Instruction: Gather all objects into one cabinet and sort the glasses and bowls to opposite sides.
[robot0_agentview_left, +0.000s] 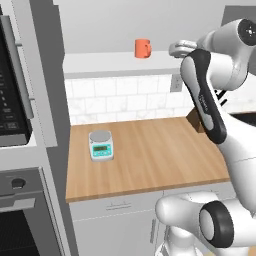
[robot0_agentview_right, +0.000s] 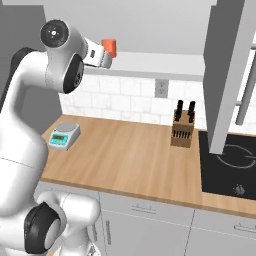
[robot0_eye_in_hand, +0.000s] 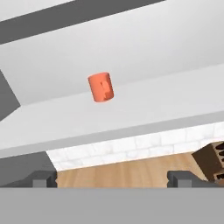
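**Hand wide open, orange mug ahead on the shelf**

Your hand (robot0_eye_in_hand: 112, 178) is spread as wide as it goes and holds nothing; its two dark fingertips (robot0_eye_in_hand: 43, 178) stand far apart at the bottom of the hand view, with the orange mug (robot0_eye_in_hand: 101, 87) above them, a little left of centre. In the left base view the mug (robot0_agentview_left: 142, 48) sits top centre, with your wrist to its right and a gap between them. In the right base view the mug (robot0_agentview_right: 109, 47) peeks out at upper left, just behind the wrist.

The mug stands upright on the pale shelf board of the cabinet (robot0_eye_in_hand: 144, 105), alone on that stretch. It looks like a small, rigid, glazed piece: probably light, likely slick and breakable if dropped. Its handle faces you in the hand view, so you would do best to close across the round body from the sides, not on the handle.

The shelf is flat and bare around the mug, which leaves you room. Below it runs white tile, then the wooden worktop (robot0_agentview_left: 150, 155) carrying a small scale (robot0_agentview_left: 101, 145) at left centre and a knife block (robot0_agentview_right: 182, 127) right of centre in the right base view, beside a black hob (robot0_agentview_right: 227, 165).
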